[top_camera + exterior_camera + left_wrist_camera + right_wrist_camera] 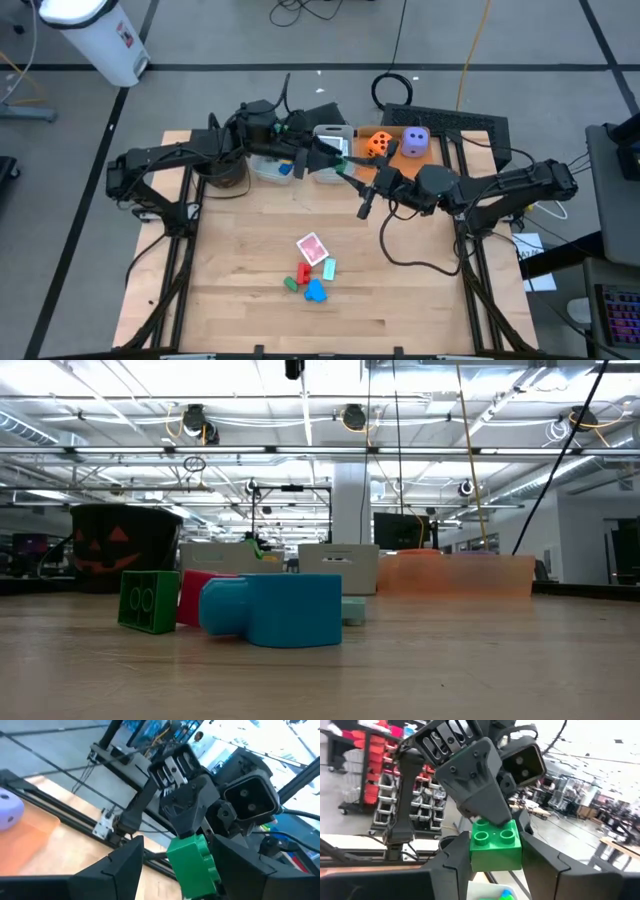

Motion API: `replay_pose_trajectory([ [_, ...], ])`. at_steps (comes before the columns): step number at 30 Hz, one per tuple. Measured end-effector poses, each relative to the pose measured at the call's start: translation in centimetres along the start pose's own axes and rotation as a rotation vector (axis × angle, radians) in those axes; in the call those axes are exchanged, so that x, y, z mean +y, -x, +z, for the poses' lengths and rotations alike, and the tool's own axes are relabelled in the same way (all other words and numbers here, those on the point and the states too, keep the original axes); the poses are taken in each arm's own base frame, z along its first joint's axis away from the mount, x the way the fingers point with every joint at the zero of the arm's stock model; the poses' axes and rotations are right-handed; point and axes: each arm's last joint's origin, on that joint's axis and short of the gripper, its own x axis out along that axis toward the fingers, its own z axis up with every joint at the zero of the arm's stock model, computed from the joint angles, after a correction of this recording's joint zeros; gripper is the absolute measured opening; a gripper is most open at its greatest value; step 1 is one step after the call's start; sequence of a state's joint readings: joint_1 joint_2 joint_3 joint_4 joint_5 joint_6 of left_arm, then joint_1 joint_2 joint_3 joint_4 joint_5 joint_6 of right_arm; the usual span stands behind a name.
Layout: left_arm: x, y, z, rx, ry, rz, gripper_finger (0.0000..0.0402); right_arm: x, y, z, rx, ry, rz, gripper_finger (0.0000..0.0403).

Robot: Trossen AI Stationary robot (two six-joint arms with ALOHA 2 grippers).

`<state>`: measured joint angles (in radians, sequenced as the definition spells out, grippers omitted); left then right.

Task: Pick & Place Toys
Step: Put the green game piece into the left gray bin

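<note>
Above the back of the desk (240,250), near the clear bins (300,165), the two hands meet around a green block (495,845). The right hand (496,862) grips this block between its fingers, while the left hand (172,870) has its fingers spread on either side of it. More toys (312,275) lie near the desk's front edge, and two dice (397,143) sit on the orange tray (440,150)
</note>
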<state>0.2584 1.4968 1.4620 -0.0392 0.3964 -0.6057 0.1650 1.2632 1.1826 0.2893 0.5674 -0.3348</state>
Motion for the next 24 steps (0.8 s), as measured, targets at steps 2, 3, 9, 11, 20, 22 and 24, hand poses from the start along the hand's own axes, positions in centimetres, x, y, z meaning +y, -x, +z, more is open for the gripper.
replay_pose_trajectory([
  [2,0.3,0.2,0.5,-0.028,-0.013,0.002,0.0238,-0.2,0.3,0.1,0.017,-0.002,-0.013,0.0125],
  [3,0.5,0.3,0.7,-0.039,-0.018,0.008,0.0238,-0.3,0.5,0.2,0.021,-0.002,-0.022,0.0125],
  [9,1.8,1.1,1.7,-0.074,-0.022,0.038,0.0239,-1.2,2.1,1.2,0.024,-0.012,-0.062,0.0125],
  [11,2.2,1.4,2.0,-0.076,-0.021,0.038,0.0239,-1.5,2.6,1.5,0.023,-0.018,-0.077,0.0125],
  [20,2.7,2.2,2.6,-0.024,-0.114,-0.058,0.0239,-2.7,4.8,1.7,0.093,-0.151,-0.046,0.0125],
  [22,1.9,2.2,2.3,-0.009,-0.159,-0.087,0.0239,-3.0,5.1,1.7,0.095,-0.227,0.014,0.0125],
  [24,0.9,1.7,1.8,-0.013,-0.229,-0.1,0.0239,-3.4,5.2,1.6,0.099,-0.321,0.09,0.0125],
])
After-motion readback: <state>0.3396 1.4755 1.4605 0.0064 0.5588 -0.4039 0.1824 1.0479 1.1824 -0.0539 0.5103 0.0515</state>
